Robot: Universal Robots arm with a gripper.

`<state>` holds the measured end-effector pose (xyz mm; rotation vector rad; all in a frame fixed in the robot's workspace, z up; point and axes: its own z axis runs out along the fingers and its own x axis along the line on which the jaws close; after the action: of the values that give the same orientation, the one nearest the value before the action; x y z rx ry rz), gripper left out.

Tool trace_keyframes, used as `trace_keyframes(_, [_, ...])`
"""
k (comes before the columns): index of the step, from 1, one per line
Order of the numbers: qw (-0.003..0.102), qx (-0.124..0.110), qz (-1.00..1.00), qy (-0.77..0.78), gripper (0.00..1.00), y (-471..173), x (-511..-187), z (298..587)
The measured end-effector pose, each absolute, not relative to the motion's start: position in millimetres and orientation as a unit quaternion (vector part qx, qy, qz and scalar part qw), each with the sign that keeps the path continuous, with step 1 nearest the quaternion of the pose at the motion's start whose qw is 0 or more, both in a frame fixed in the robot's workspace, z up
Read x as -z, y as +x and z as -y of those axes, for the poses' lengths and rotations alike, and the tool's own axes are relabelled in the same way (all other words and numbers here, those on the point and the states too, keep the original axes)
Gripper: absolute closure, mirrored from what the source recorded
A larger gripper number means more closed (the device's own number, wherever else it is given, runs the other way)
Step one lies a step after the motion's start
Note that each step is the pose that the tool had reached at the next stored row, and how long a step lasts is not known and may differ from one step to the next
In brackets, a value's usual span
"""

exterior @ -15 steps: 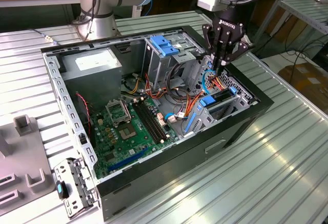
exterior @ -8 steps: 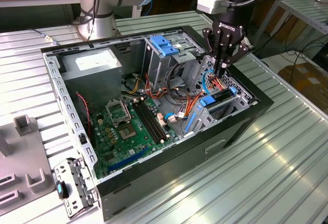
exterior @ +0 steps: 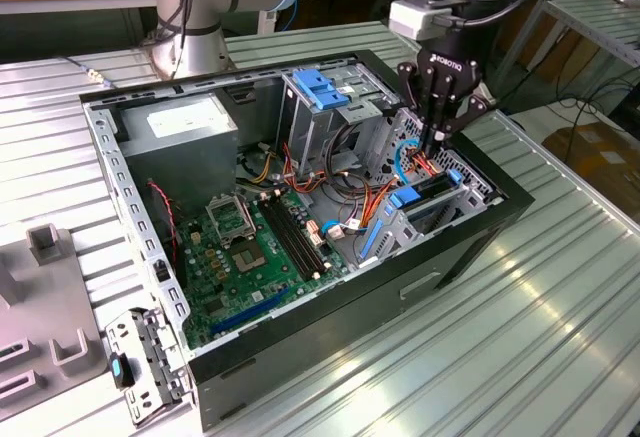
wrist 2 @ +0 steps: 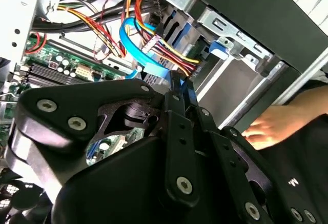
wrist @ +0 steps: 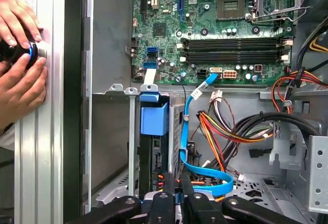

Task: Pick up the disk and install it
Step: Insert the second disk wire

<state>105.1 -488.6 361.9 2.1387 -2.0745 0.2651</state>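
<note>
second wrist view: the tool's (wrist 2: 179, 83) black body and linkages sit closest to the lens. its fingers are drawn together at the tips, against a flat blue cable (wrist 2: 130, 39). whether they pinch anything, i cannot tell. behind them are red and yellow wires (wrist 2: 164, 47) and the green board (wrist 2: 51, 65). a hand (wrist 2: 271, 129) rests outside the case's dark wall (wrist 2: 246, 14).

first wrist view: the tool (wrist: 177, 198) points into the drive bay with its fingers close side by side. the blue cable (wrist: 197, 131) loops just ahead of them. just beside them the disk (wrist: 154, 157) stands on edge in its slot, with its blue rail end (wrist: 154, 116) toward the board (wrist: 215, 34). its label is turned out of sight. beyond the case wall, two hands (wrist: 20, 85) hold a small dark round object (wrist: 23, 52) on the ribbed bench (wrist: 41, 147).

exterior view: the open case (exterior: 470, 247) lies on the bench (exterior: 560, 337). the tool (exterior: 438, 145) hangs down into the bay at the exterior view's right. the disk (exterior: 432, 189) sits just beneath it, seated between blue rails near the case front. the grey power supply (exterior: 185, 122) is in the far corner, and a blue latch plate (exterior: 320, 87) is on the drive cage. a loose metal bracket (exterior: 150, 357) lies on the bench at the exterior view's left.
</note>
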Motion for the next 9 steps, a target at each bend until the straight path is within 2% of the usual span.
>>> trace_keyframes(1, [0.066, -0.080, 0.691, 0.715, 0.84, 104.9, -361.6, 490.6])
trace_keyframes(2, [0.062, -0.076, 0.690, 0.717, 0.84, 104.8, -361.2, 492.3])
trace_keyframes(5, [0.057, -0.073, 0.689, 0.719, 0.84, 102.8, -359.6, 500.2])
trace_keyframes(9, [0.057, -0.073, 0.688, 0.720, 0.84, 102.7, -359.6, 500.5])
